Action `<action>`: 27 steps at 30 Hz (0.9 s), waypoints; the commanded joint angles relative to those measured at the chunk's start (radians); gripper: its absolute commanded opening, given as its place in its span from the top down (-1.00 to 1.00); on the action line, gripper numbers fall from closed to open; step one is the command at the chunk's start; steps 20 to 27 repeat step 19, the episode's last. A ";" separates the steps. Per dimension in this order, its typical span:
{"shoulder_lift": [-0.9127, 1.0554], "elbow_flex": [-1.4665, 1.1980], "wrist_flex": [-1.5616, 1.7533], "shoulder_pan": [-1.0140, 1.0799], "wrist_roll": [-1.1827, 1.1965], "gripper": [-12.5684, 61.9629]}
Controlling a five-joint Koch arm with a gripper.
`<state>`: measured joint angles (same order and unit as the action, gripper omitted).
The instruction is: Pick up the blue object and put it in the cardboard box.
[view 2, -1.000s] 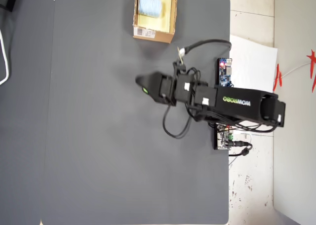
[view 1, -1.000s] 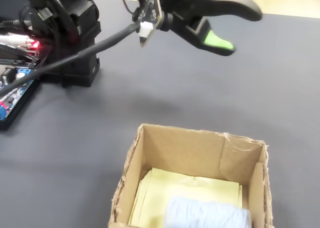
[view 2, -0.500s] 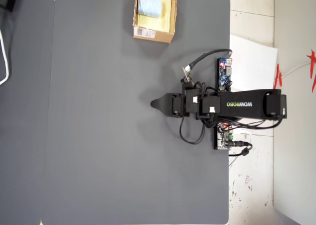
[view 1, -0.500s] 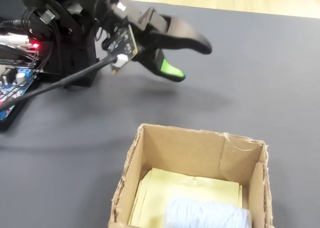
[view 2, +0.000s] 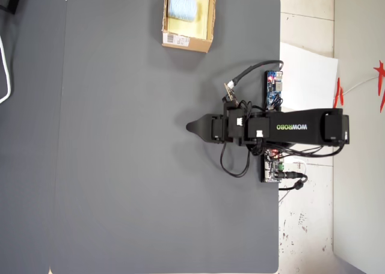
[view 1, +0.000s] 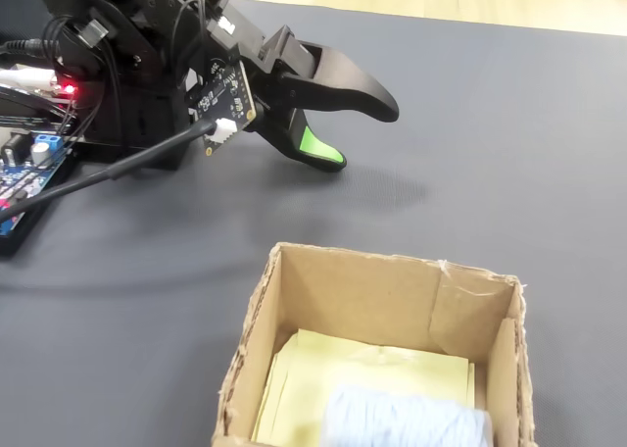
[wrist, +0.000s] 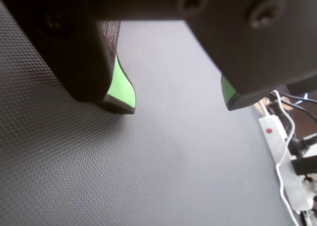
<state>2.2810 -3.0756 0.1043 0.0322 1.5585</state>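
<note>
The blue object (view 1: 407,420), a pale fuzzy roll, lies inside the cardboard box (view 1: 384,272) on its yellowish lining. The overhead view shows that roll (view 2: 181,6) in the box (view 2: 186,41) at the top edge of the mat, with the white label on the near flap. My gripper (wrist: 178,104) hangs just above the bare mat, open, its green pads apart with nothing between them. It is well away from the box in the fixed view (view 1: 361,135) and in the overhead view (view 2: 190,128).
The dark textured mat (view 2: 120,166) covers the table. A small blue circuit board (view 2: 274,89) and cables sit by the arm's base (view 2: 313,127). A white power strip (wrist: 273,130) with a white cord lies past the mat's edge.
</note>
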 commanded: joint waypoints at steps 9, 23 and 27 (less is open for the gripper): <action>0.087 -0.043 0.012 0.009 0.009 -0.27; 0.087 -0.043 0.012 0.009 0.009 -0.27; 0.087 -0.043 0.012 0.009 0.009 -0.27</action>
